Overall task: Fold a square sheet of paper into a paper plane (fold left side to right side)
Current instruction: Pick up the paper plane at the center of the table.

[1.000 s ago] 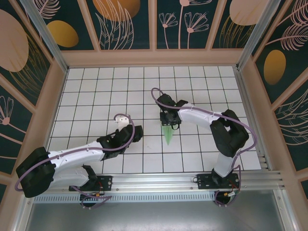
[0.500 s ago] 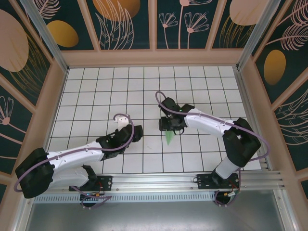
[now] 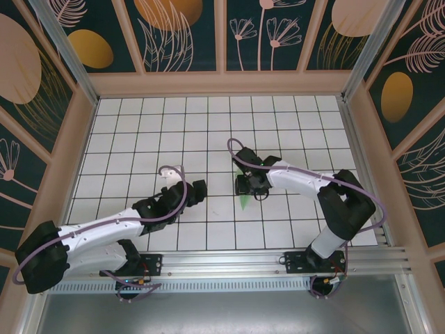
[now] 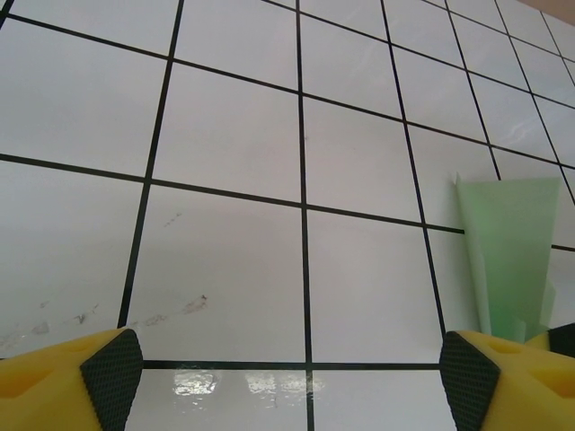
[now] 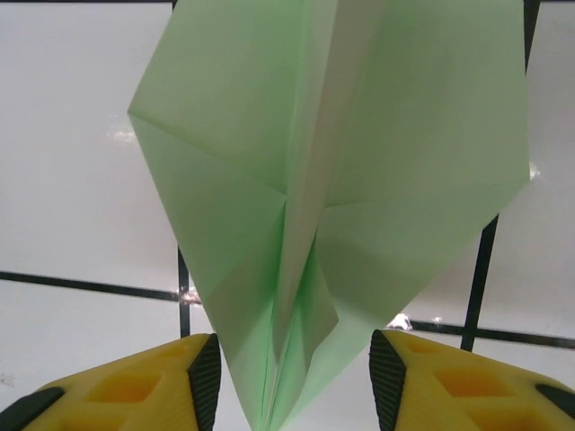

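Observation:
The paper plane (image 3: 244,202) is a pale mint-green folded dart lying on the white grid table (image 3: 139,139) near the middle. In the right wrist view the paper plane (image 5: 332,162) spreads its folded wings away from me, and its narrow end reaches down between my yellow fingers. My right gripper (image 3: 248,190) (image 5: 287,382) is open, straddling that narrow end with a gap on each side. My left gripper (image 3: 201,189) (image 4: 292,377) hangs open and empty about one tile left of the plane. The paper plane (image 4: 508,247) is at the right edge of the left wrist view.
Beige walls with dark floral panels enclose the table on the left, back and right. An aluminium rail (image 3: 229,268) with both arm bases runs along the near edge. Faint scuff marks (image 4: 180,305) lie on the tile ahead of the left gripper.
My right gripper has slid toward the near edge along the plane, covering more of it, so less green shows. The left arm's rear links dropped back left; its gripper barely moved.

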You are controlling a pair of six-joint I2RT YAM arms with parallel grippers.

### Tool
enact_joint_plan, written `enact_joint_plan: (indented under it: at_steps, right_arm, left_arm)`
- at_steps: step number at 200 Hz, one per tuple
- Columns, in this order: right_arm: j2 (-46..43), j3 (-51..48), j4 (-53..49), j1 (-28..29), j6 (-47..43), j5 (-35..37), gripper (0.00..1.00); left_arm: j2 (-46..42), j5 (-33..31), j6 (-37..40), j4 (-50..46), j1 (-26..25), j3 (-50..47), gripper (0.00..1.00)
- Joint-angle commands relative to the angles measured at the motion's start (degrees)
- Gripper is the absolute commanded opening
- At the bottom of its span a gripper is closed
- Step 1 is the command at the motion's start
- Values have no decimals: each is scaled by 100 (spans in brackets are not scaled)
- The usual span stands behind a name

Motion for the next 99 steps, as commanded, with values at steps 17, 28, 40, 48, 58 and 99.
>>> enact_joint_plan:
  at_steps: [17,28,40,48,58,99]
  right_arm:
    - [148,-133,230,-94,95,-23,43]
    - [183,-174,287,-125,93,-26,41]
    - [224,-198,346,-137,95,-155,38]
    - [255,-195,364,-147,95,-193,37]
    - [290,-203,405,-145,95,-213,35]
    - [440,-203,572,-164,99,-413,22]
  left_arm:
    - [-64,-52,-18,21,-28,-41,91]
    - [-45,-44,3,38,-33,-32,95]
    - [-28,-41,24,61,-28,-32,98]
    - [-28,-35,38,65,-34,-31,99]
    - [-19,-48,43,74,-32,-31,99]
    - [7,-39,74,92,-29,-12,99]
